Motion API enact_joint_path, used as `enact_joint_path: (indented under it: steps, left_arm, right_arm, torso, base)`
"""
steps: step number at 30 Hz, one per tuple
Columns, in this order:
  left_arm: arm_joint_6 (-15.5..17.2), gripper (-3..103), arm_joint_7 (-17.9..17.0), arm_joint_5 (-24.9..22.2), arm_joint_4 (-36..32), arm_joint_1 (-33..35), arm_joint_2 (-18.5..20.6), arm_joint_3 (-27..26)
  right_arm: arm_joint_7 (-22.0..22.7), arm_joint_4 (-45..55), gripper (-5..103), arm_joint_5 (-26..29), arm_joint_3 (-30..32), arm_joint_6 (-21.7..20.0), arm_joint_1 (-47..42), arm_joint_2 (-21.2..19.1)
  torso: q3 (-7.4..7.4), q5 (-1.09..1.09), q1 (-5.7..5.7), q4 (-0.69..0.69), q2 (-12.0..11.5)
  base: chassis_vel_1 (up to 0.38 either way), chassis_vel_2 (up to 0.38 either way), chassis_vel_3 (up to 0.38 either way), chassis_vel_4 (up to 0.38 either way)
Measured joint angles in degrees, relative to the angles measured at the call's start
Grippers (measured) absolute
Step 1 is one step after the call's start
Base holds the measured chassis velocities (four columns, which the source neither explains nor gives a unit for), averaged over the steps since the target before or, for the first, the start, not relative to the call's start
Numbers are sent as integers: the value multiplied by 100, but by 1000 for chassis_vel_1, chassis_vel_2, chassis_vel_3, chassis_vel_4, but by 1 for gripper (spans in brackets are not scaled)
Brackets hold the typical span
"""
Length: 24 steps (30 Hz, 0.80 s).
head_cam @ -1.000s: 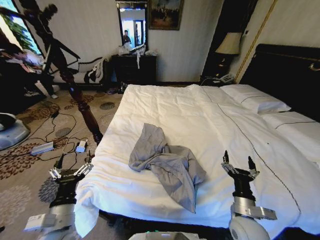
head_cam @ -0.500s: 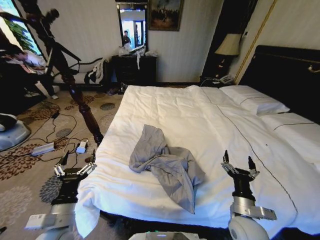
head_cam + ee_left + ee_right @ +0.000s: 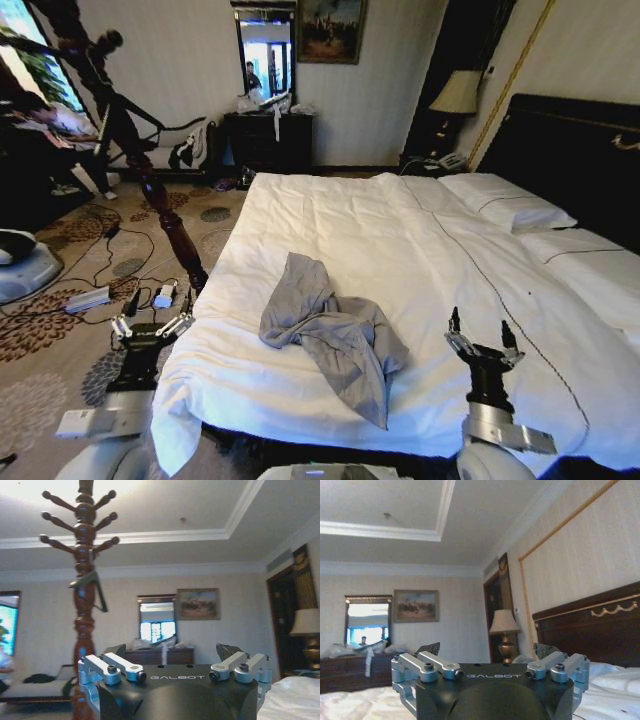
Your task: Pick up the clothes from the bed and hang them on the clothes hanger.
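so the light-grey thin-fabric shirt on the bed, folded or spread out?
Neither: the light-grey shirt lies crumpled in a wrinkled heap on the white duvet of the bed, near its foot edge, fabric bunched and overlapping.

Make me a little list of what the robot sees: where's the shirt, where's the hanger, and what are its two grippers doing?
clothes: crumpled grey shirt lying on the bed, near its foot end
clothes hanger: black, hanging on the wooden coat stand
left gripper: open, held beside the bed over the carpet, empty
right gripper: open, held over the duvet beside the shirt, empty
shirt touched: no
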Motion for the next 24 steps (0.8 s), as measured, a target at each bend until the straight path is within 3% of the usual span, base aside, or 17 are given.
enact_joint_path:
  steps: [7, 12, 16, 17, 20, 22, 24]
  left_arm:
    - [74, 100, 57, -563, -127, 223, 590, -25]
    - [119, 100, 70, -534, -137, 205, 517, -80]
    - [147, 100, -28, -88, -193, 411, 34, -7]
    - [147, 100, -28, -88, -193, 411, 34, -7]
    - [226, 100, -311, 224, -291, 465, -356, 76]
    - [272, 100, -387, 245, -362, 484, -428, 86]
    - [442, 100, -625, 264, -511, 483, -476, 60]
  right_arm:
    - [-42, 344, 100, -5, 204, 21, -429, 113]
    - [40, 397, 100, 77, 205, -41, -285, -104]
    - [665, 297, 100, 291, 40, -602, 198, -594]
    - [665, 297, 100, 291, 40, -602, 198, -594]
    - [858, 314, 100, 903, -1, -1074, 385, -1265]
    - [857, 352, 100, 1083, -3, -1160, 425, -1475]
    - [849, 474, 100, 1609, 30, -1507, 622, -1915]
  torso:
    - [-5, 0, -4, 0, -7]
    - [-9, -1, -8, 0, -15]
    - [-13, 3, -11, 3, -22]
    - [-13, 3, -11, 3, -22]
    - [-16, 2, -13, 0, -27]
    - [-16, 1, -14, 0, -28]
    - [-18, 4, -15, 1, -30]
  base:
    - [0, 0, 0, 0]
    - [0, 0, 0, 0]
    - [0, 0, 0, 0]
    - [0, 0, 0, 0]
    - [0, 0, 0, 0]
    - [0, 0, 0, 0]
    - [0, 0, 0, 0]
